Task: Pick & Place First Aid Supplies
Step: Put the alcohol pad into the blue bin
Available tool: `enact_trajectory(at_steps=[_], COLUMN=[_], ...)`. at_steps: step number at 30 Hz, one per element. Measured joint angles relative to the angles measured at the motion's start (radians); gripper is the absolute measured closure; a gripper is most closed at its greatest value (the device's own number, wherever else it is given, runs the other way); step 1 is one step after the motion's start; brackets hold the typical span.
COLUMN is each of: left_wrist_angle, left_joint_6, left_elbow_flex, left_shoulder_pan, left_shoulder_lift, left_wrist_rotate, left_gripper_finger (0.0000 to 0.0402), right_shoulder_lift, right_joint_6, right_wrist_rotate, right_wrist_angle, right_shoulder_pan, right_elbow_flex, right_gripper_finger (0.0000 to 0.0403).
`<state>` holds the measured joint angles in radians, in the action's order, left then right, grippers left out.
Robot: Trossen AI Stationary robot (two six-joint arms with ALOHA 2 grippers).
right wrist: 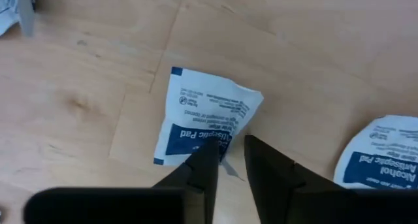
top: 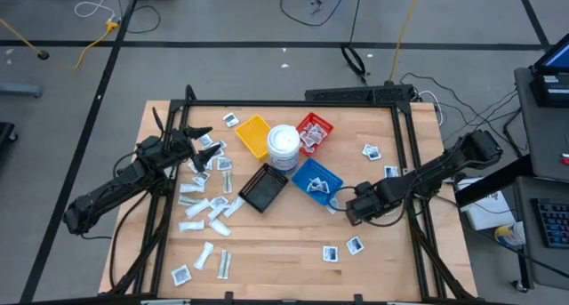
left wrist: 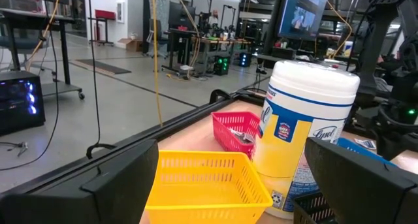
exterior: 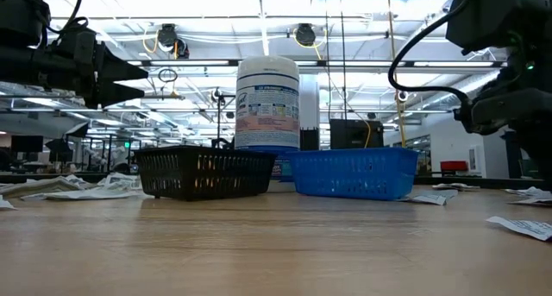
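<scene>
Small white first aid packets lie flat on the wooden table, many at the left point(top: 204, 207), a few at the right point(top: 372, 151) and near the front point(top: 342, 249). My right gripper point(top: 349, 209) points down beside the blue tray point(top: 316, 179), over a white alcohol pad packet with blue print point(right wrist: 202, 116), its fingers almost together at the packet's edge. Another such packet point(right wrist: 385, 152) lies beside it. My left gripper point(top: 203, 149) hangs open and level at the far left, facing the yellow tray point(left wrist: 202, 178) and touching nothing. My right gripper comes from above, pointing down, and has the alcohol pad packet's edge point(right wrist: 225, 149) between its two fingertips, near one corner. One fingertip point(right wrist: 206, 155) sits on the printed face at that edge. The rest of the packet lies flat on the table.
A yellow tray point(top: 252, 134), a red tray point(top: 314, 132), a black tray point(top: 263, 188) and the blue tray surround a round white tub point(top: 284, 147) at the table's middle. A black frame rail point(top: 411, 154) runs along the right side.
</scene>
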<state>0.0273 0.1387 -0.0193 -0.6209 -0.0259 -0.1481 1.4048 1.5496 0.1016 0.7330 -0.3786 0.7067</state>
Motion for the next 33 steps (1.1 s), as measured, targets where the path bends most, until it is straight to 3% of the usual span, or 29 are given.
enact_trajectory(at_steps=[5,13,33], left_wrist_angle=[0.0,0.0,0.0], left_joint_6=[0.0,0.0,0.0], left_elbow_flex=[0.0,0.0,0.0], left_shoulder_pan=[0.0,0.0,0.0], left_shoulder_lift=[0.0,0.0,0.0], left_wrist_rotate=[0.0,0.0,0.0], left_gripper_finger=[0.0009,0.0009,0.0009], right_shoulder_lift=[0.0,0.002,-0.002], right_joint_6=[-0.031,-0.064,-0.583], right_wrist_rotate=[-0.012,-0.025,-0.02], right_wrist_angle=[-0.001,0.031,0.429], right_shoulder_pan=[0.0,0.003,0.112], right_elbow_flex=[0.0,0.017,0.37], right_gripper_finger=[0.0395,0.0401,0.0403])
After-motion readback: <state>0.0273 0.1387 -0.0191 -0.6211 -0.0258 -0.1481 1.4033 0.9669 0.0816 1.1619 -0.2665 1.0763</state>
